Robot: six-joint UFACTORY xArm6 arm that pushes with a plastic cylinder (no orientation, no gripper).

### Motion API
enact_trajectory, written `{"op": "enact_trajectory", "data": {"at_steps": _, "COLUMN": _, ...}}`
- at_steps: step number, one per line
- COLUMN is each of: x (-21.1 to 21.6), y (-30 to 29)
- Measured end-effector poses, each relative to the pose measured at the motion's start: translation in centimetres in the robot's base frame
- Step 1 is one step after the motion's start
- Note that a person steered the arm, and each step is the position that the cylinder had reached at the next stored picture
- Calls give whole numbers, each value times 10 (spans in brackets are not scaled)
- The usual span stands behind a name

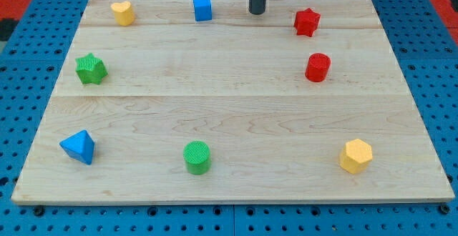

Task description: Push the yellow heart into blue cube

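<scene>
The yellow heart point(122, 12) lies near the board's top left corner. The blue cube point(202, 8) stands to its right along the top edge, a clear gap between them. My tip point(257, 11) is at the top of the board, to the right of the blue cube and left of the red star point(306, 22). It touches no block.
A green star point(91, 69) lies at the left, a blue pyramid point(78, 146) at the bottom left, a green cylinder point(197, 157) at the bottom middle, a yellow hexagon point(356, 156) at the bottom right, and a red cylinder point(318, 67) at the right. The wooden board point(229, 107) rests on a blue pegboard.
</scene>
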State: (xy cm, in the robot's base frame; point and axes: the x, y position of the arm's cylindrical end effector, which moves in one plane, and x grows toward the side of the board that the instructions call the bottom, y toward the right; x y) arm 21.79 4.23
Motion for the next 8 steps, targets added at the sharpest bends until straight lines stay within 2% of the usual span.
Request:
{"op": "enact_trajectory", "data": {"at_steps": 1, "x": -17, "y": -82}}
{"op": "enact_trajectory", "data": {"at_steps": 2, "x": -25, "y": -140}}
{"op": "enact_trajectory", "data": {"at_steps": 3, "x": -27, "y": -152}}
{"op": "enact_trajectory", "data": {"at_steps": 4, "x": -27, "y": -188}}
{"op": "enact_trajectory", "data": {"at_steps": 5, "x": -27, "y": -261}}
{"op": "enact_trajectory", "data": {"at_steps": 6, "x": -7, "y": -292}}
{"op": "enact_trajectory", "data": {"at_steps": 7, "x": 14, "y": -287}}
{"op": "enact_trajectory", "data": {"at_steps": 8, "x": 8, "y": -210}}
